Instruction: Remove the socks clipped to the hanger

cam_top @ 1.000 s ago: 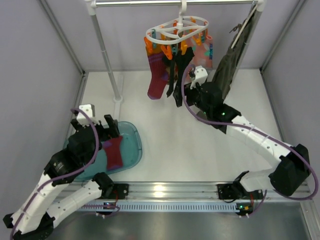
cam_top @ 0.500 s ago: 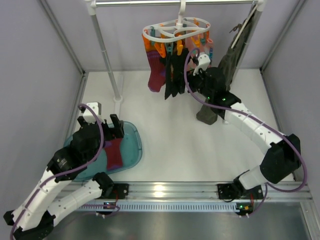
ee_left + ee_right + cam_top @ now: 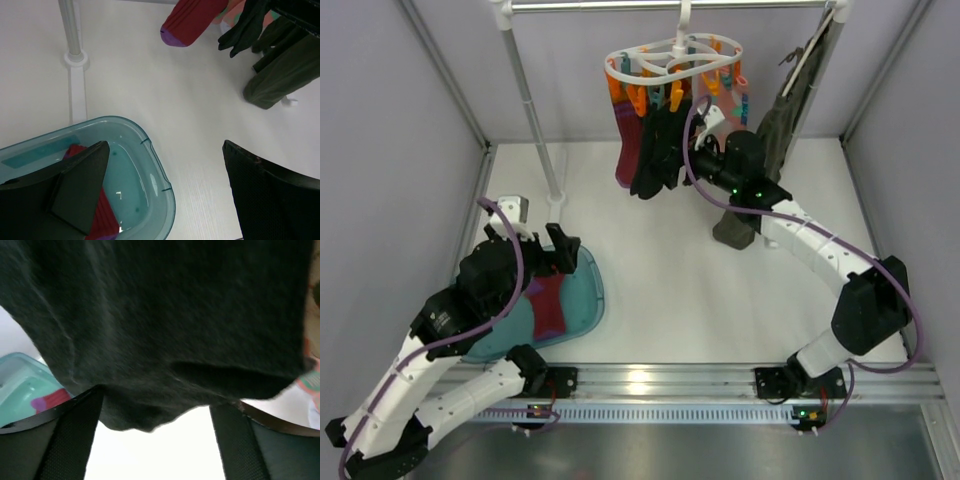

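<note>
1. Two arms work over a white table (image 3: 660, 262). At its far side, a white plastic oval hanger (image 3: 672, 48) with orange and teal clips hangs by its hook from a metal rail (image 3: 600, 6).
2. Three socks are clipped to the hanger and hang limp above the table: a maroon sock (image 3: 628, 150), a black sock (image 3: 655, 160) and a pink patterned sock (image 3: 725, 95).
3. The right gripper (image 3: 688, 155) is held high, at the black sock. In the right wrist view its jaws stand wide apart, and dark fabric fills the space above and between the fingers (image 3: 65, 440). Whether either finger touches the fabric cannot be told.
4. The left gripper (image 3: 535, 240) hovers over a translucent teal plastic tub (image 3: 597, 290) at the near left. Its jaws are wide and hold nothing.
5. A second maroon sock (image 3: 548, 305) lies in the tub.
6. A long dark olive garment (image 3: 775, 125) hangs on a slim hanger beside the right arm, with its lower end on the table.
</note>
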`<control>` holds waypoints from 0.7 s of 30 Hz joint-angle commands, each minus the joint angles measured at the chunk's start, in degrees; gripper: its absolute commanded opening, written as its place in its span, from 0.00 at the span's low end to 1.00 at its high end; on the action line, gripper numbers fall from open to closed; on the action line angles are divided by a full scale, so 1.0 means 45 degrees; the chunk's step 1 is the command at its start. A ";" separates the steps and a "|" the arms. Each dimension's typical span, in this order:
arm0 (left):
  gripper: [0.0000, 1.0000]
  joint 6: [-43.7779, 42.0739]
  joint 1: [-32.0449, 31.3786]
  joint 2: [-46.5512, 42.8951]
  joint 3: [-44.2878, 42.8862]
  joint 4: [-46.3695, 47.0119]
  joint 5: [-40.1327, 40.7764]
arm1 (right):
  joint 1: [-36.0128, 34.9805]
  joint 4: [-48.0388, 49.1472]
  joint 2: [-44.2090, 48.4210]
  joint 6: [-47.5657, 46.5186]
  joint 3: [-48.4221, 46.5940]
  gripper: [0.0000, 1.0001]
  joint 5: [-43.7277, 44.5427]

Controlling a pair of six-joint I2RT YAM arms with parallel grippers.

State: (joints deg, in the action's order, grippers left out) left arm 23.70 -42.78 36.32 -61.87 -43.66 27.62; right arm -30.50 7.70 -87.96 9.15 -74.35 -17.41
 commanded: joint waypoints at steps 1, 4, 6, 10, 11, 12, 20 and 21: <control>0.99 0.0045 -0.0023 0.0308 -0.0587 0.0951 -0.0881 | 0.0177 0.1840 -0.0199 0.0369 -0.0647 0.71 -0.1287; 0.99 0.0200 -0.0023 0.0561 -0.0996 0.1595 -0.1623 | 0.0157 0.2447 0.0015 0.0603 -0.0199 0.28 -0.1152; 0.99 0.0240 -0.0023 0.0970 -0.1659 0.1966 -0.2304 | 0.0177 0.2913 0.0326 0.0760 0.0406 0.20 -0.1054; 0.99 0.0222 -0.0023 0.1906 -0.3027 0.2572 -0.3242 | -0.0017 0.3053 0.1009 0.0683 0.1246 0.00 -0.0585; 0.99 0.0182 -0.0023 0.2181 -0.3377 0.2708 -0.3440 | -0.0077 0.3111 0.1148 0.0605 0.1577 0.00 -0.0507; 0.98 0.0162 -0.0023 0.2435 -0.3729 0.2787 -0.3654 | -0.0135 0.3131 0.1304 0.0546 0.1715 0.00 -0.0410; 0.98 -0.0754 -0.0023 0.5326 -0.7402 0.3530 -0.4362 | -0.0643 0.2783 0.3022 0.0351 0.3219 0.00 0.0428; 0.98 -0.0852 -0.0023 0.5676 -0.7598 0.3550 -0.4244 | -0.0702 0.2683 0.3333 0.0292 0.3317 0.00 0.0528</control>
State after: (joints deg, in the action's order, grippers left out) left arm 22.46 -42.78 59.02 -92.20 -31.11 8.80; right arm -32.03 17.50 -77.52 11.81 -60.69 -17.39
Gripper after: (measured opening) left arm 0.983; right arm 0.003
